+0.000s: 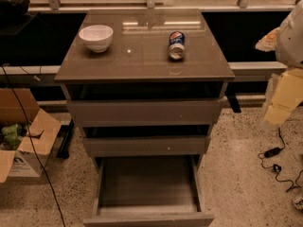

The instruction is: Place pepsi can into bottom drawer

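**Can on top, drawer open, pick not yet made**

Small blue pepsi can (176,45) lies on its side, upper centre-right, on the glossy grey-brown cabinet surface (142,63), apart from the white round bowl (96,37). Deep grey-brown wooden bottom drawer (147,183), lower centre, stands open. Judgement: grip across the can's body, or it may roll. Pale hand (280,96) at right edge, well apart from the can, holding nothing visible; opening: fully open.

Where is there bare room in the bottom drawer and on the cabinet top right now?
The bottom drawer is open and bare wall to wall. On the cabinet top, the front strip and the gap between the white bowl and pepsi can are free. The gripper sits off right of the cabinet.
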### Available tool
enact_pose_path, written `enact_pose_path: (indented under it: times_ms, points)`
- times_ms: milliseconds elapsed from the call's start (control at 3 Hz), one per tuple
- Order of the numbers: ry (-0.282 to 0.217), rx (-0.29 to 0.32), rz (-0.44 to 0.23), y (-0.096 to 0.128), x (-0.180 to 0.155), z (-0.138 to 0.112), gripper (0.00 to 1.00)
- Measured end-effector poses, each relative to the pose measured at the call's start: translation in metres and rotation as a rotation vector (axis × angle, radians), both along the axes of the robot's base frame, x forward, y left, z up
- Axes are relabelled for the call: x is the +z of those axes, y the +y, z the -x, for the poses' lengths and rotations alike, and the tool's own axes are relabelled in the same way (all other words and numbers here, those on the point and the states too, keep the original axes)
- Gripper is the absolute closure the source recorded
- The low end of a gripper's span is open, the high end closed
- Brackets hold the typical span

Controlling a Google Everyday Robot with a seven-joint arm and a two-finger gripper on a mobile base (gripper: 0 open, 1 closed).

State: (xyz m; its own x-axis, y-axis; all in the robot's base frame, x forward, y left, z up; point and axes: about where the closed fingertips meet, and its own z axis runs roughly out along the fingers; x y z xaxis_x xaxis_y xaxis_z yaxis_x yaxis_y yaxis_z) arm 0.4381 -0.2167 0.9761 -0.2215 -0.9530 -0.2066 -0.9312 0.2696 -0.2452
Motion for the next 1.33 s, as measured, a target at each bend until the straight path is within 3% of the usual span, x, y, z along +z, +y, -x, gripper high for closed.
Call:
enact_pose_path:
  times_ms: [333, 667, 1333]
  points:
    - [-0.01, -0.008, -0.009, 0.002, 0.0, -0.003, 0.0]
    - [-0.04, -0.062, -0.071, 0.013, -0.005, -0.019, 0.0]
    - [-0.079, -0.16, -0.302, 0.052, -0.032, -0.104, 0.0]
